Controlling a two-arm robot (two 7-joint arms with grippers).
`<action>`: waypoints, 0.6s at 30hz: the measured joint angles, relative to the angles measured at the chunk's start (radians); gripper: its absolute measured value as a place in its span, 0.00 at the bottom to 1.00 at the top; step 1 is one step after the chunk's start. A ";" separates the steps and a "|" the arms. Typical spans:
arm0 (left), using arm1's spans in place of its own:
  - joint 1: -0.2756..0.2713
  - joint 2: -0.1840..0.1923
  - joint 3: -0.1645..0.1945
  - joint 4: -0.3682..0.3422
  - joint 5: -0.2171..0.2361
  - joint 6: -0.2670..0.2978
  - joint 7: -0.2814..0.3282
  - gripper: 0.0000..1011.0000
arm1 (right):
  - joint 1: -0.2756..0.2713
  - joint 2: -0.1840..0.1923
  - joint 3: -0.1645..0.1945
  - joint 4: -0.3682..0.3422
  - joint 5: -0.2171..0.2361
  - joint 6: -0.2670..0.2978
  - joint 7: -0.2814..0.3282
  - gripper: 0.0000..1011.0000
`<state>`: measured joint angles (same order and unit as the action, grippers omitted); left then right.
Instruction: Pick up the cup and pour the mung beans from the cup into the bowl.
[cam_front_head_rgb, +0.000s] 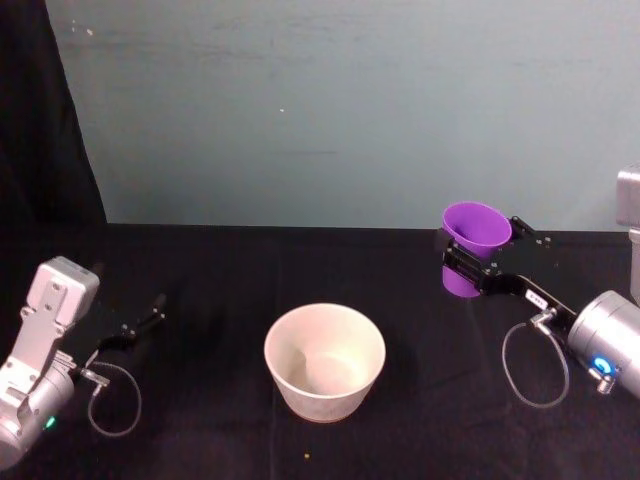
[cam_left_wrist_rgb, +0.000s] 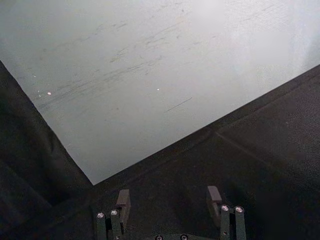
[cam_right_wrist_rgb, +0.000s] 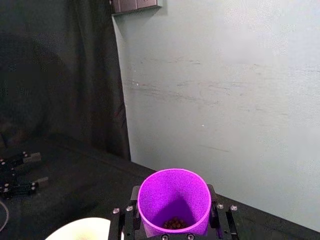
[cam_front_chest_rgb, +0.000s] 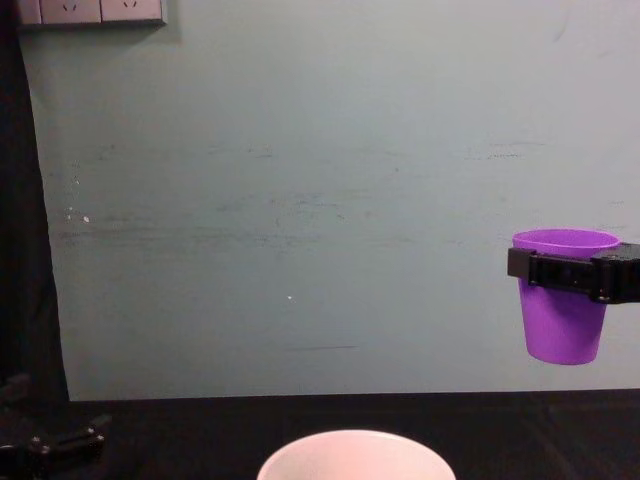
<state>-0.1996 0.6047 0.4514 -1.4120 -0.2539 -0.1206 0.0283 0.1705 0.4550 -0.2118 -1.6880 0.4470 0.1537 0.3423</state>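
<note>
Black-draped table (cam_front_head_rgb: 200, 420) against a pale green wall (cam_front_head_rgb: 350, 100). Left of the bowl (cam_front_head_rgb: 325, 360), the left gripper (cam_front_head_rgb: 150, 312) sits low, fingers spread, holding nothing. Right of the bowl and higher than its rim, the right gripper (cam_front_head_rgb: 480, 255) clamps the purple cup (cam_front_head_rgb: 476, 228), which is upright with mung beans (cam_right_wrist_rgb: 174, 222) at its bottom.

Smooth purple plastic on the cup (cam_right_wrist_rgb: 173, 200), slight sheen inside; right gripper (cam_right_wrist_rgb: 173, 219) round it is matt black w/ small shiny metal screws. The bowl (cam_front_head_rgb: 325, 360) looks smooth, plain, low-gloss. Under the bowl, matt black cloth (cam_front_head_rgb: 200, 320); behind it, matt painted wall (cam_front_head_rgb: 350, 100), scuffed & streaked.
</note>
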 joint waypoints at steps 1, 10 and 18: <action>0.000 0.000 0.000 0.000 0.000 0.000 0.000 0.99 | 0.000 0.000 0.000 0.000 0.000 0.000 0.000 0.74; 0.000 0.000 0.000 0.000 0.000 0.000 0.000 0.99 | 0.000 0.000 0.000 0.000 0.000 0.000 0.000 0.74; 0.000 0.000 0.000 0.000 0.000 0.000 0.000 0.99 | 0.000 0.000 0.000 0.000 0.000 0.000 0.000 0.74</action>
<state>-0.1996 0.6047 0.4514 -1.4120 -0.2539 -0.1205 0.0283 0.1705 0.4550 -0.2118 -1.6880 0.4469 0.1537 0.3423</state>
